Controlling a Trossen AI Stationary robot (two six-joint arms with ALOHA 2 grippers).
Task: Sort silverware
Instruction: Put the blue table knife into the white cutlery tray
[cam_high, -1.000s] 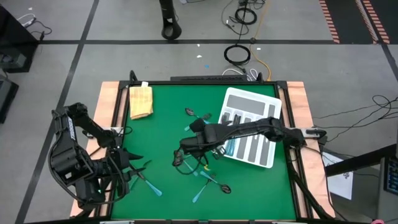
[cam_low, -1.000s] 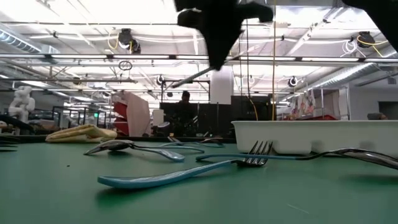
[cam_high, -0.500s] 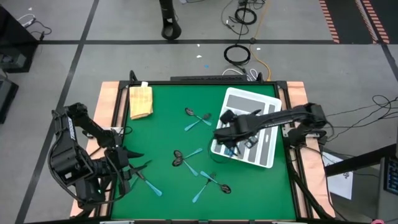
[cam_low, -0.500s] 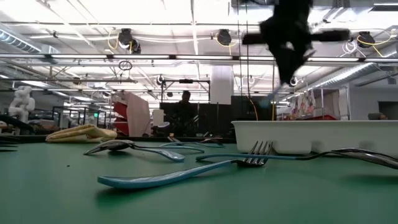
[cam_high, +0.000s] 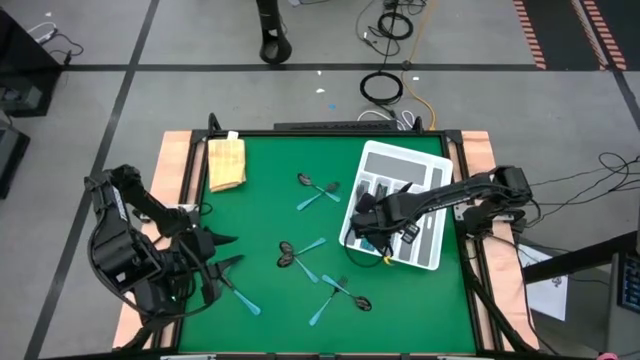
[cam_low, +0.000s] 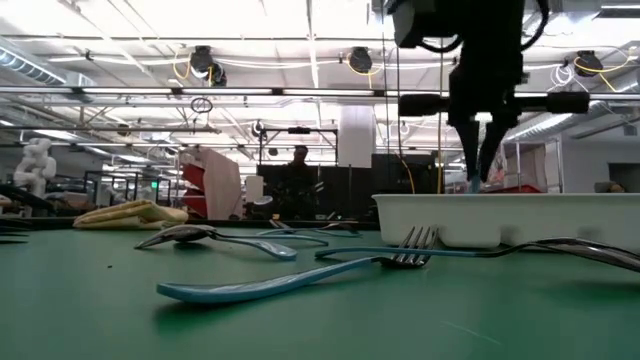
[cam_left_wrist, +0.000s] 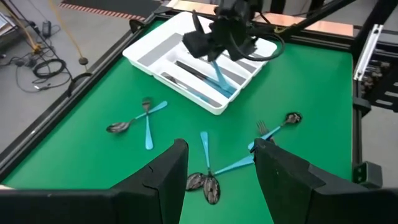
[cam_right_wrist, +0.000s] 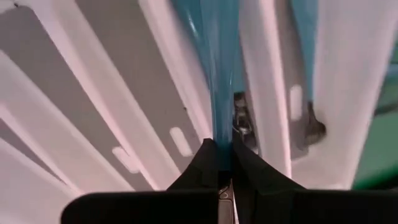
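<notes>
My right gripper (cam_high: 366, 226) hangs over the near left part of the white tray (cam_high: 441, 160), shut on a light-blue-handled piece of silverware (cam_left_wrist: 219, 73) that points down into a compartment. More silverware lies flat in the tray (cam_left_wrist: 198, 73). On the green mat, silverware lies in crossed pairs (cam_high: 318, 190) (cam_high: 297, 252) (cam_high: 340, 293), and one piece (cam_high: 243, 300) lies near my left gripper (cam_high: 226, 252). That gripper is open above the mat's near left part, with nothing between its fingers (cam_left_wrist: 166, 180). My right gripper pinches the thin blue handle (cam_right_wrist: 219, 132) between its two fingertips (cam_right_wrist: 244, 163). The fingers come steeply from above, with the handle running on in line with them. The piece hangs nearly upright (cam_low: 472, 182). Its lower end reaches into a tray compartment, and its head does not show.
A folded tan cloth lies at the far left corner of the mat. Black frame rails and wooden borders (cam_high: 177, 170) edge the table. Open green mat lies between the scattered pairs and the tray. A person stands far back in the room (cam_low: 297, 160).
My right gripper has carried the blue-handled piece, lifted clear, from above the middle of the mat toward the table's right edge to the tray. It then sank and rolled its wrist. The piece now points down into a compartment.
</notes>
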